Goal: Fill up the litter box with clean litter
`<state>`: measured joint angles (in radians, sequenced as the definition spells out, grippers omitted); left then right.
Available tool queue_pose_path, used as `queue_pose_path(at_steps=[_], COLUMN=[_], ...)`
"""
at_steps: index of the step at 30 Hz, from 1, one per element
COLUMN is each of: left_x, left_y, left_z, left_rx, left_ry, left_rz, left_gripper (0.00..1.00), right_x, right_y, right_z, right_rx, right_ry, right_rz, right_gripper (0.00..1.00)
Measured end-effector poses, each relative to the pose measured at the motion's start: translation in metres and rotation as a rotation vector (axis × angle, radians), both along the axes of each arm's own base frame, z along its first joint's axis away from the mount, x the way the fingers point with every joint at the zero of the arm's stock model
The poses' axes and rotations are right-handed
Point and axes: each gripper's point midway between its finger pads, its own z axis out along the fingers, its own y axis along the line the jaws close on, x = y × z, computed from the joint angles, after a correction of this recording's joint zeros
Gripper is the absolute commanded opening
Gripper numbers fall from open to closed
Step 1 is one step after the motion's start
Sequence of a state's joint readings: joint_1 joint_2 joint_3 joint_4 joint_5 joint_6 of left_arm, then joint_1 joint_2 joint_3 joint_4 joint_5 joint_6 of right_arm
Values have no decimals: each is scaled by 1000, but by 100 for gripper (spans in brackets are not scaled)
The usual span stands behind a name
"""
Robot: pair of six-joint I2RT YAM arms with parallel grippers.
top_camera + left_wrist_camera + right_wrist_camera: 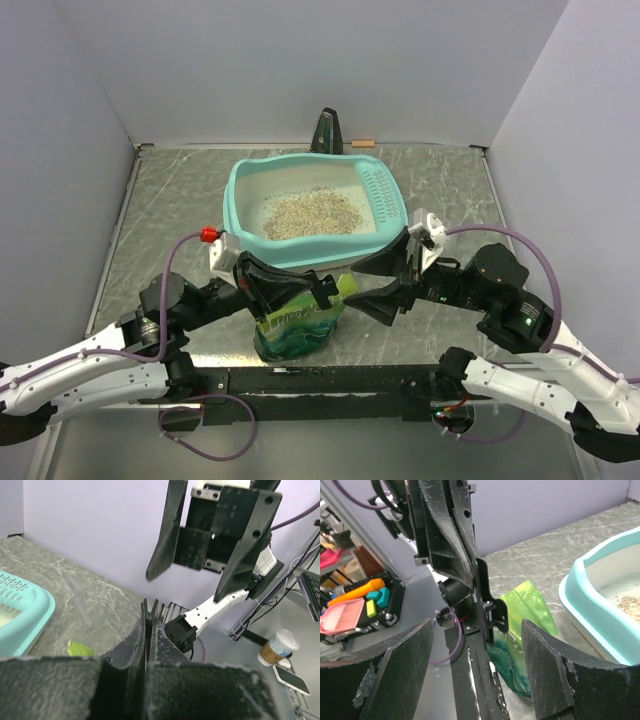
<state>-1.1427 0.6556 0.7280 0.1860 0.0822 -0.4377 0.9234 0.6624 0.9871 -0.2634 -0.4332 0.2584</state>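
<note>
Overhead view with two wrist views. A large teal plastic rectangular litter box [240,205] with a rounded rim sits on a grey marbled tabletop [170,220], near its middle, with its near edge overlapping the grippers in the overhead view. The inside of the box is whitish, and a slotted sieve grid [380,190] occupies its right end. Clean litter [312,212], small beige-grey granules, lies in a loose speckled heap on the box floor, left of the grid and clear of the walls.

A green printed bag [300,325] with a yellow-green top stands just in front of the box, between the two arms, close to the near table edge.

The left gripper [148,615] lies over the top of the bag. Its fingers [132,645] are pressed together along a thin dark line. Whether an edge of the bag or anything else is held between them cannot be told.

The right gripper [368,287] is just right of the bag and faces the left gripper. Its jaws are spread wide and hold nothing.

Behind the box, by the back wall, a dark upright object [327,130] stands beside a small orange-brown piece [362,143].
</note>
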Motion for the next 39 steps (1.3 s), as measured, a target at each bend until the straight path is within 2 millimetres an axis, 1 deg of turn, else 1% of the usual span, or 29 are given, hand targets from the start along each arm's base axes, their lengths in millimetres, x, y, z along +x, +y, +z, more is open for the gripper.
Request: queue_pose_path(at_steps=[5, 7, 10, 14, 22, 27, 32, 35, 36, 38, 39], left_x=[-8, -12, -17, -22, -28, -29, -29, -29, -29, -29, -29], left_y=[8, 9, 9, 5, 0, 0, 1, 1, 1, 1, 1], left_z=[1, 2, 3, 0, -6, -3, -1, -1, -1, 1, 1], left_rx=[4, 2, 1, 14, 33, 28, 26, 26, 24, 23, 21], left_ry=[-13, -19, -26, -30, -30, -35, -36, -37, -38, -39, -40], left_rz=[-24, -41, -65, -103, -143, -149, -150, -149, -149, -148, -148], left_gripper=[1, 1, 1, 1, 1, 1, 1, 1, 1, 1, 1], right_x=[-3, -6, -10, -10, -10, -12, -15, -16, -16, -17, -18], right_y=[-6, -6, 0, 9, 22, 26, 28, 28, 28, 28, 28], right_z=[11, 14, 8, -1, -12, -20, -21, -20, -20, -20, -20], right_rx=[-9, -10, -28, -57, -74, -81, -76, -71, -70, -70, -71], right_ry=[-55, -69, -61, -37, -5, 17, 20, 16, 15, 16, 19], right_rz=[3, 22, 64, 101, 159, 184, 200, 208, 211, 218, 223], right_gripper=[79, 79, 79, 79, 77, 76, 74, 70, 67, 63, 54])
